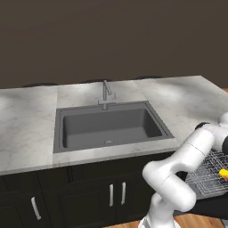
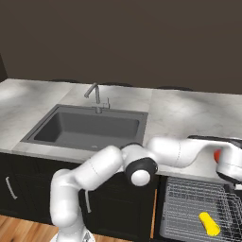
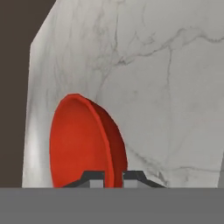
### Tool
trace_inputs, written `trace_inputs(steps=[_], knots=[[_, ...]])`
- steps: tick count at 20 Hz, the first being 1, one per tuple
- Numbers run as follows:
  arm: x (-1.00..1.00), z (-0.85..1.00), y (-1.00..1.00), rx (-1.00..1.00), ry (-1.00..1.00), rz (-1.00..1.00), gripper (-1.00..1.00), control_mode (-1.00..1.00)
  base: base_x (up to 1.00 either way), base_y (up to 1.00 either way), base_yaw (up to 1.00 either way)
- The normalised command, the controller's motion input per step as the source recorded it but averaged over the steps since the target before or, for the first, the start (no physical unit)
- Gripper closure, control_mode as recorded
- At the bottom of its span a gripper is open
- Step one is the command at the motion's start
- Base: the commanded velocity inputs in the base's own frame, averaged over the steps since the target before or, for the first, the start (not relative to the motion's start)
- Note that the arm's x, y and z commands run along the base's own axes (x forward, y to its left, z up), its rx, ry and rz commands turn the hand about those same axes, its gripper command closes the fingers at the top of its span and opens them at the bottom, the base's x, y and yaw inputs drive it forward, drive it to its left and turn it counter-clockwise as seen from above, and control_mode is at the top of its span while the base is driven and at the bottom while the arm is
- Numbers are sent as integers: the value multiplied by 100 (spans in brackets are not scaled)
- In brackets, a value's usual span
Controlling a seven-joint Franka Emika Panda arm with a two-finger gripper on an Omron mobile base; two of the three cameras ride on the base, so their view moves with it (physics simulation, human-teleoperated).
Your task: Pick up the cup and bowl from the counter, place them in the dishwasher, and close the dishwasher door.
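Jaws clenched on the bowl's rim

The gripper [image 3: 113, 180] pinches the thin wall of the red bowl [image 3: 81, 142], which sits on the counter [image 3: 175, 87] at the right, near its front edge. The bowl looks rigid, light and glossy, so slippery; the rim is the sensible hold. The cup [image 2: 209, 223] lies in the dishwasher [image 2: 189, 198] rack.

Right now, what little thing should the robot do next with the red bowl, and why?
Probably lift it straight up off the counter. The gripper looks shut on the rim of the bowl, and the cup already lies in the dishwasher rack, so the bowl is what's left to carry over.
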Motion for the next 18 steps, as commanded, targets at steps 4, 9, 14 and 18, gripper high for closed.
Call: trace_inputs(steps=[4,9,14,18], knots=[[-87,8,60,0,-13,9,100,-100,0,0,0],[-85,6,42,0,-15,7,100,-100,0,0,0],[-68,-2,27,0,-8,3,100,-100,0,0,0],[-55,-26,23,0,0,4,100,-100,0,0,0]])
